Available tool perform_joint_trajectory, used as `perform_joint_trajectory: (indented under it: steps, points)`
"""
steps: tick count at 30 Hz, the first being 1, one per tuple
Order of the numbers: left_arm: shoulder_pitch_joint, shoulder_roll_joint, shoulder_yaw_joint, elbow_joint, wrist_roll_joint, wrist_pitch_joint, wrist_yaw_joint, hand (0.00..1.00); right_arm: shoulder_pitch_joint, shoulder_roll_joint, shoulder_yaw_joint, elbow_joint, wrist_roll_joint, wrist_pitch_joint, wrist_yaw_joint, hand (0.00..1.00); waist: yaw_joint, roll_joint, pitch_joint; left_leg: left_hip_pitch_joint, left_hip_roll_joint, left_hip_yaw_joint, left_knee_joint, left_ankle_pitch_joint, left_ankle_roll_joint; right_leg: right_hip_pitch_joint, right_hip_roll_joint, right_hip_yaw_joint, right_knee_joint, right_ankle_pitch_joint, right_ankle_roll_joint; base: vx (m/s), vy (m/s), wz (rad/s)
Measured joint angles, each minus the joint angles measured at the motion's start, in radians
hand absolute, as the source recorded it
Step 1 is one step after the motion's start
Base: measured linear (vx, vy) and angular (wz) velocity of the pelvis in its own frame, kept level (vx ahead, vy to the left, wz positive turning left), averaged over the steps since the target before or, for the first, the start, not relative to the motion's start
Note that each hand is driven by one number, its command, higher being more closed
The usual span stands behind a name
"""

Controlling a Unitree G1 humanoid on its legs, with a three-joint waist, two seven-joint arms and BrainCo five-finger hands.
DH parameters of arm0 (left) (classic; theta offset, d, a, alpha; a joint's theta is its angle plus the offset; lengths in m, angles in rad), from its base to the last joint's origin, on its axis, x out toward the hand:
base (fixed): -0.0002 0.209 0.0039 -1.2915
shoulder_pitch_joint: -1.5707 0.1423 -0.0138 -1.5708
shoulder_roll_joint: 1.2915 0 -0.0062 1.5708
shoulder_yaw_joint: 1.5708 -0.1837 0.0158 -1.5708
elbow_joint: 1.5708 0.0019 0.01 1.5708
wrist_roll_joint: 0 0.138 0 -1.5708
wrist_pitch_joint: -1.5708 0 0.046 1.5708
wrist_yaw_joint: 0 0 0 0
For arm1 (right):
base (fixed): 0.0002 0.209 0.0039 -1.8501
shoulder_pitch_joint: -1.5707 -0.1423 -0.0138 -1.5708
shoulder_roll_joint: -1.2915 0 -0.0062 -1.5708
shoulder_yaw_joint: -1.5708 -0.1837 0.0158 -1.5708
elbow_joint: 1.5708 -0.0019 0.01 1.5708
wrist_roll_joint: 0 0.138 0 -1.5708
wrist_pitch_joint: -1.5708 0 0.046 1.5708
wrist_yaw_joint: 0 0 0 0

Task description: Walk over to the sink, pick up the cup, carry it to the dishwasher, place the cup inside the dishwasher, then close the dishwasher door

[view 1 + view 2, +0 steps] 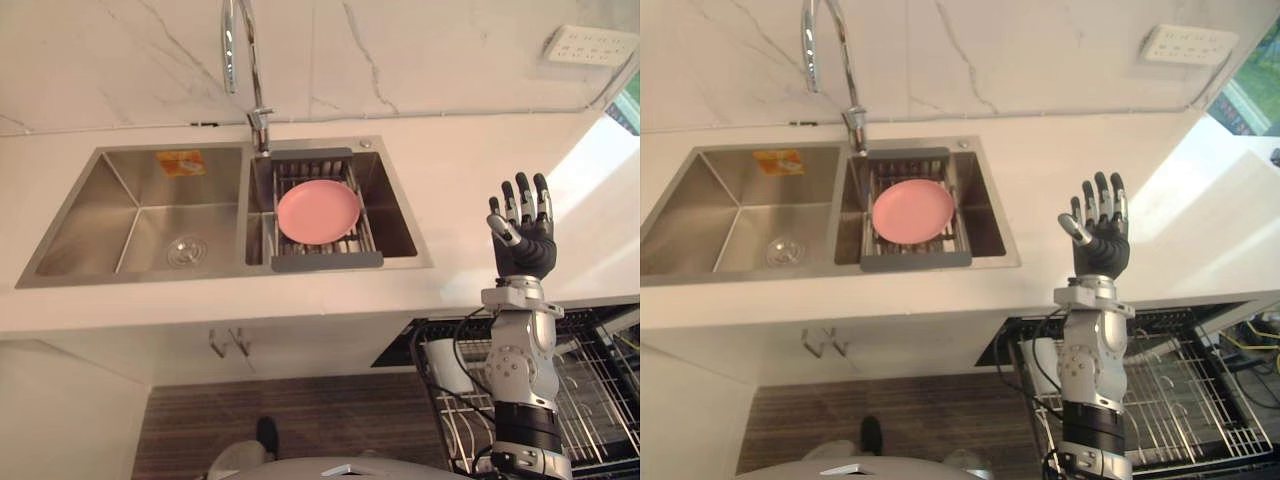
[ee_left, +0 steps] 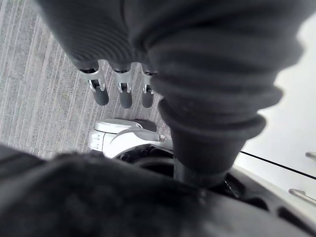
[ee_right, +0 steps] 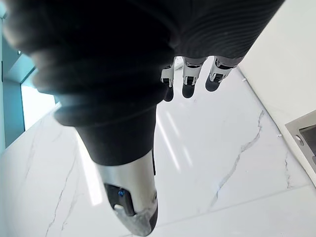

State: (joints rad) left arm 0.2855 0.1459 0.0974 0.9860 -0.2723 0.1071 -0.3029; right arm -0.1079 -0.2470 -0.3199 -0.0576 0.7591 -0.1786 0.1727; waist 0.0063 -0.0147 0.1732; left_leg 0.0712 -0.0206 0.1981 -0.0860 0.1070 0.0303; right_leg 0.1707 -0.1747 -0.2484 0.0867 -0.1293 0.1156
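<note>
I'm seeing a pink plate [image 1: 318, 210] sitting on a dark grey rack [image 1: 325, 262] in the silver sink [image 1: 130, 200], an orange sticker [image 1: 181, 162] showing inside it, and grey veins running across the white marble wall [image 1: 420, 60].

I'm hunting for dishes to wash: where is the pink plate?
In the left eye view, the pink plate lies on the grey rack across the right basin of the sink, by the tap.

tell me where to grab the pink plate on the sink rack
Probably its right rim, from above with the right hand: the pink plate lies flat on the rack, so only its edge offers a pinch.
</note>
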Motion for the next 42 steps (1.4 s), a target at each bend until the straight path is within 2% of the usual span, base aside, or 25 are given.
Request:
perform_joint_trajectory:
  steps: [3,8,10,12,14,15,18,20,22,24,25,26,27,28,29,31,32,33,34,35,37,38,39,42]
  points:
    - [0.0,-0.002,0.001,0.005,-0.018,0.006,0.004,0.0,0.019,0.002,0.022,0.0,0.001,-0.001,0.001,0.0,0.001,0.003,0.001,0.0,0.0,-0.008,0.006,0.0,0.0,0.005,0.0,-0.01,0.005,0.003,0.006,0.0,0.0,0.08]
    - [0.004,-0.029,0.018,0.02,-0.079,0.033,0.017,0.0,0.056,0.013,0.052,0.002,0.005,-0.001,-0.003,0.0,0.001,0.027,0.007,-0.012,-0.006,-0.034,0.016,-0.001,-0.003,0.007,-0.009,-0.048,0.04,-0.02,0.009,-0.01,-0.001,0.25]
    - [0.006,-0.04,0.029,0.018,-0.161,0.049,0.011,0.0,0.099,0.041,0.055,0.008,0.001,0.0,-0.018,0.0,0.003,0.039,0.013,-0.113,0.01,-0.038,0.187,-0.074,-0.001,0.009,-0.014,-0.097,0.061,-0.029,0.008,-0.03,0.002,0.53]
    - [0.01,-0.057,0.047,0.018,-0.21,0.073,0.016,0.0,0.122,0.056,0.068,0.009,0.0,0.0,-0.053,0.0,0.006,0.049,0.018,-0.125,0.015,-0.032,0.204,-0.089,0.001,0.032,-0.019,-0.128,0.057,-0.03,0.009,-0.06,0.019,0.5]
    - [0.015,-0.063,0.058,0.018,-0.219,0.093,0.024,0.0,0.135,0.064,0.066,0.009,-0.001,0.0,-0.078,0.0,0.0,0.05,0.017,-0.107,0.016,-0.002,0.156,-0.069,0.004,0.051,-0.03,-0.165,0.053,-0.033,0.014,-0.03,0.013,0.62]
    - [0.02,-0.07,0.061,0.017,-0.23,0.099,0.031,0.0,0.135,0.068,0.063,0.01,-0.002,0.0,-0.099,0.0,0.0,0.054,0.017,-0.1,0.015,0.005,0.131,-0.037,-0.004,0.056,-0.032,-0.181,0.052,-0.033,0.016,-0.04,0.0,0.39]
    - [0.031,-0.078,0.078,0.009,-0.293,0.113,0.031,0.0,0.135,0.09,0.067,0.013,-0.01,0.0,-0.139,0.0,0.024,0.05,0.018,-0.057,0.01,0.023,0.06,0.006,-0.004,0.054,-0.034,-0.186,0.046,-0.032,0.021,-0.05,-0.002,0.09]
    - [0.034,-0.078,0.084,0.008,-0.31,0.125,0.034,0.0,0.134,0.09,0.072,0.013,-0.011,-0.005,-0.168,0.0,0.027,0.043,0.017,-0.035,0.0,0.025,0.009,0.029,-0.006,0.042,-0.042,-0.185,0.062,-0.05,0.023,-0.04,0.01,0.0]
    - [0.044,-0.078,0.093,0.007,-0.313,0.126,0.034,0.0,0.135,0.091,0.067,0.013,-0.019,-0.021,-0.213,0.0,0.025,0.029,0.018,-0.04,-0.016,0.025,0.002,0.033,-0.002,0.021,-0.066,-0.184,0.098,-0.077,0.034,-0.01,0.05,0.02]
    - [0.051,-0.068,0.099,0.004,-0.306,0.125,0.029,0.0,0.134,0.092,0.064,0.013,-0.04,-0.044,-0.261,0.0,0.026,0.004,0.013,-0.045,-0.047,0.034,0.008,0.022,0.012,-0.017,-0.113,-0.181,0.166,-0.109,0.029,0.07,0.073,-0.04]
    - [0.049,-0.059,0.098,0.005,-0.284,0.124,0.031,0.0,0.135,0.093,0.062,0.013,-0.059,-0.046,-0.287,0.0,0.027,-0.011,0.015,-0.042,-0.065,0.047,0.008,0.0,0.033,-0.036,-0.143,-0.179,0.211,-0.137,-0.015,0.14,0.083,-0.07]
    - [0.043,-0.057,0.097,0.008,-0.256,0.125,0.035,0.0,0.134,0.093,0.062,0.014,-0.061,-0.047,-0.301,0.0,0.022,-0.022,0.021,-0.031,-0.074,0.051,0.003,-0.021,0.04,-0.066,-0.161,-0.181,0.308,-0.143,-0.099,0.14,0.063,-0.15]
    - [0.041,-0.056,0.097,0.007,-0.244,0.125,0.035,0.0,0.134,0.093,0.07,0.013,-0.061,-0.047,-0.308,0.0,0.025,-0.022,0.021,-0.029,-0.073,0.052,0.003,-0.022,0.043,-0.104,-0.178,-0.178,0.387,-0.122,-0.132,0.16,0.071,-0.23]
    - [0.042,-0.051,0.097,0.005,-0.232,0.124,0.037,0.0,0.135,0.11,0.079,0.013,-0.059,-0.047,-0.306,0.0,0.02,-0.025,0.023,-0.012,-0.063,0.053,0.008,-0.023,0.045,-0.163,-0.201,-0.167,0.514,-0.066,-0.169,0.18,0.037,-0.24]
    - [0.041,-0.043,0.097,0.004,-0.232,0.124,0.04,0.0,0.137,0.134,0.08,0.013,-0.045,-0.047,-0.285,0.0,0.011,-0.025,0.03,0.02,-0.044,0.055,0.008,-0.033,0.051,-0.182,-0.203,-0.148,0.573,-0.044,-0.158,0.16,0.038,-0.17]
    - [0.039,-0.022,0.098,0.001,-0.236,0.12,0.045,0.0,0.139,0.146,0.082,0.012,-0.038,-0.048,-0.242,0.0,0.007,-0.04,0.036,0.035,-0.011,0.059,0.011,-0.05,0.042,-0.201,-0.169,-0.15,0.545,-0.081,-0.103,0.14,-0.042,-0.11]
    - [0.037,-0.014,0.098,0.0,-0.236,0.12,0.046,0.0,0.139,0.146,0.081,0.006,-0.038,-0.048,-0.234,0.0,0.008,-0.046,0.038,0.032,0.001,0.061,0.018,-0.055,0.038,-0.211,-0.154,-0.153,0.518,-0.089,-0.09,0.17,-0.082,-0.1]
    - [0.027,0.001,0.099,-0.002,-0.237,0.128,0.046,0.0,0.138,0.146,0.077,-0.009,-0.038,-0.059,-0.208,0.0,0.008,-0.066,0.042,0.032,0.018,0.063,0.026,-0.064,0.026,-0.215,-0.125,-0.17,0.439,-0.091,-0.077,0.1,-0.066,-0.13]
    - [0.025,0.015,0.099,-0.004,-0.243,0.131,0.032,0.0,0.138,0.146,0.073,-0.027,-0.037,-0.069,-0.188,0.0,0.013,-0.082,0.034,0.021,0.03,0.077,0.037,-0.073,0.013,-0.22,-0.098,-0.178,0.334,-0.072,-0.065,0.1,-0.072,-0.16]
    - [0.025,0.019,0.099,-0.005,-0.245,0.133,0.026,0.0,0.138,0.146,0.066,-0.043,-0.036,-0.077,-0.175,0.0,0.016,-0.087,0.032,0.013,0.031,0.079,0.042,-0.078,0.009,-0.222,-0.088,-0.178,0.284,-0.053,-0.063,0.09,-0.114,-0.11]
    - [0.023,0.022,0.098,-0.009,-0.238,0.134,0.016,0.0,0.134,0.142,0.041,-0.091,0.002,-0.099,-0.116,0.0,0.015,-0.094,0.03,0.004,0.015,0.077,0.063,-0.103,0.0,-0.209,-0.079,-0.175,0.16,0.035,-0.068,0.12,-0.154,0.04]
    - [0.023,0.018,0.097,-0.012,-0.23,0.134,0.017,0.0,0.129,0.128,0.034,-0.093,0.003,-0.102,-0.095,0.0,0.013,-0.104,0.025,0.014,0.004,0.077,0.073,-0.114,-0.005,-0.192,-0.081,-0.16,0.121,0.11,-0.024,0.18,-0.158,0.05]
    - [0.024,0.0,0.095,-0.013,-0.212,0.136,0.022,0.0,0.126,0.11,0.034,-0.091,0.002,-0.101,-0.081,0.0,0.017,-0.072,0.026,0.019,0.018,0.08,0.084,-0.121,-0.016,-0.175,-0.06,-0.161,0.096,0.118,-0.023,0.19,-0.147,-0.03]
    - [0.022,-0.023,0.097,-0.015,-0.17,0.14,0.016,0.0,0.076,0.103,0.035,-0.091,0.002,-0.09,-0.064,0.0,0.014,-0.039,0.023,0.024,0.048,0.109,0.085,-0.123,-0.027,-0.17,-0.013,-0.136,0.046,0.142,-0.04,0.16,-0.11,-0.38]
